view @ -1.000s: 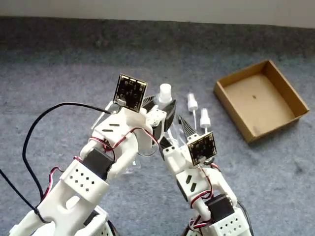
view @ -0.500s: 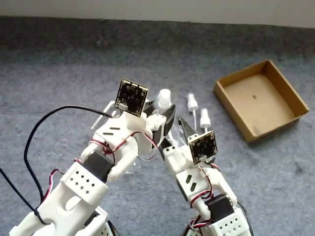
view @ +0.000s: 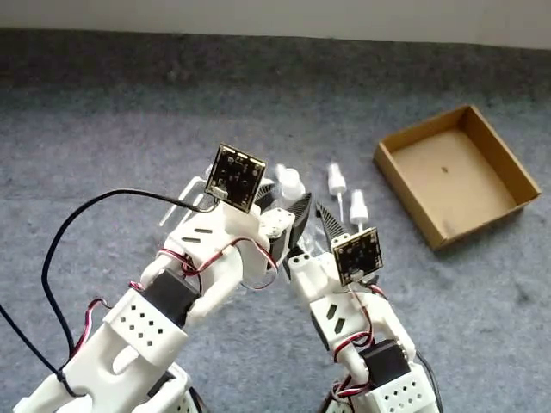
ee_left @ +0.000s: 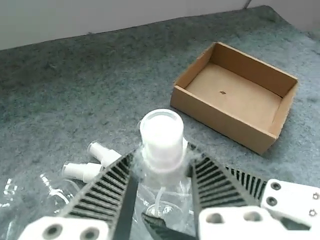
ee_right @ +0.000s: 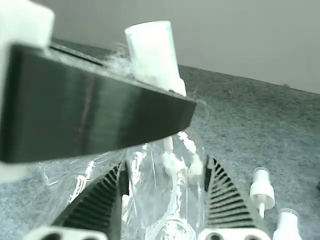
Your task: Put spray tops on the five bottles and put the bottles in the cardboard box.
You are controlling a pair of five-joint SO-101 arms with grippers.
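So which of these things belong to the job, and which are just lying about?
Job: bottle in right gripper; its spray top in left gripper; loose spray tops; more bottles; cardboard box.
Just there: black cable; grey mat.

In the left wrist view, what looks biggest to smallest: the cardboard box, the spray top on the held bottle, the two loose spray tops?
1. cardboard box
2. spray top on the bottle, though nearness to the camera enlarges it
3. the two loose spray tops, alike; no ranking between them
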